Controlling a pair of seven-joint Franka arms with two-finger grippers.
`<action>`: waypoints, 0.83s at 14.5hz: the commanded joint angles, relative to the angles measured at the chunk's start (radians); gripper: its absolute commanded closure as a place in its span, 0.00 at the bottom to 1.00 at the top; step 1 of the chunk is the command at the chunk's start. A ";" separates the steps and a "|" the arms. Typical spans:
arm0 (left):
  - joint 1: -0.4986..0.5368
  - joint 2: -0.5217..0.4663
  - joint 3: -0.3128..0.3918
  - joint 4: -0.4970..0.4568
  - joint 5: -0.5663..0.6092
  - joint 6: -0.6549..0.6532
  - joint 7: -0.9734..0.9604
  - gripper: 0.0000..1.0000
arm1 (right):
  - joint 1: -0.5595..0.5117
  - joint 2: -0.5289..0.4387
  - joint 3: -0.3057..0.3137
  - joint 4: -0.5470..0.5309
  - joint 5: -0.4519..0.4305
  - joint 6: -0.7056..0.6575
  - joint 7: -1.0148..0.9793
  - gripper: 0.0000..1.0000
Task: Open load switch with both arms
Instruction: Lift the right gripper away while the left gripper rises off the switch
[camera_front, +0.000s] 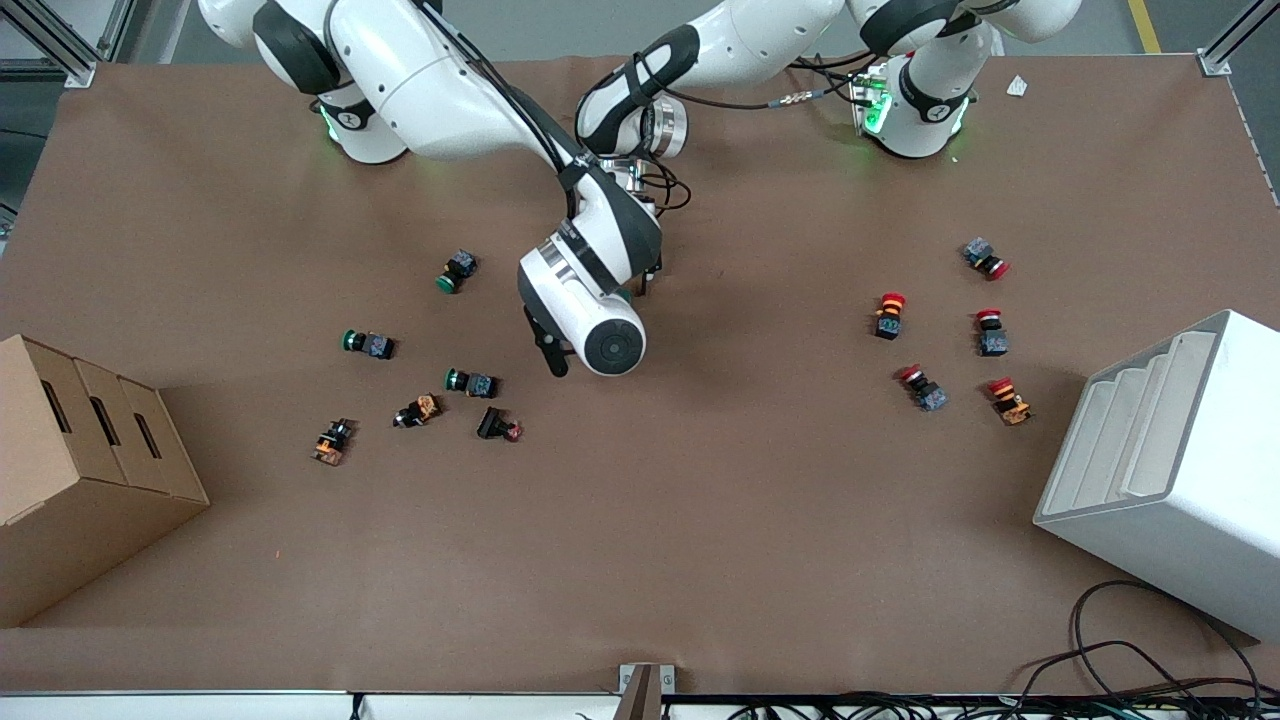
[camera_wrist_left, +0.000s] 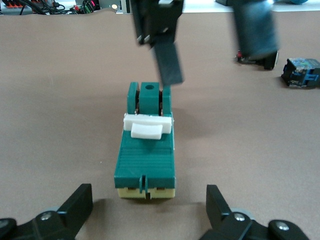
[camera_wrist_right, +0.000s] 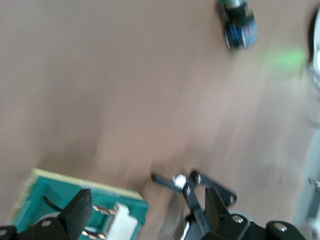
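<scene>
The load switch (camera_wrist_left: 146, 160) lies flat on the bench (camera_front: 700, 520), just above the centre of the front view and underneath the two crossing arms.

The left tool (camera_wrist_left: 147, 205) is spread wide and holds nothing. Its fingers stand either side of the switch's plain end without touching it. The right tool (camera_wrist_left: 212, 50) is also spread and empty. It hangs over the other end, with one finger (camera_wrist_left: 167, 60) down close by the green posts just past the white lever (camera_wrist_left: 146, 127).

This looks like the set-up for a brace and a pry. To do it well, the left tool should probably close squarely on the long sides of the body, low down and clear of the lever, so the block cannot slide or tip. The right finger should then catch the lever's edge and follow its hinge arc rather than push straight across.

In the front view the right arm (camera_front: 590, 300) hides the switch and both tools. The right wrist view is smeared and cuts the switch (camera_wrist_right: 45, 200) off at the edge. Whether the right finger touches the posts cannot be told.
</scene>
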 joint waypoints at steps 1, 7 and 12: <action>-0.001 -0.021 0.002 0.004 -0.021 -0.006 -0.009 0.00 | -0.058 -0.049 0.008 -0.026 -0.081 0.007 -0.164 0.00; 0.011 -0.133 -0.024 0.057 -0.306 -0.003 0.159 0.00 | -0.233 -0.209 0.008 -0.097 -0.139 0.042 -0.632 0.00; 0.057 -0.225 -0.023 0.186 -0.611 -0.003 0.390 0.00 | -0.432 -0.340 0.008 -0.145 -0.172 0.048 -1.133 0.00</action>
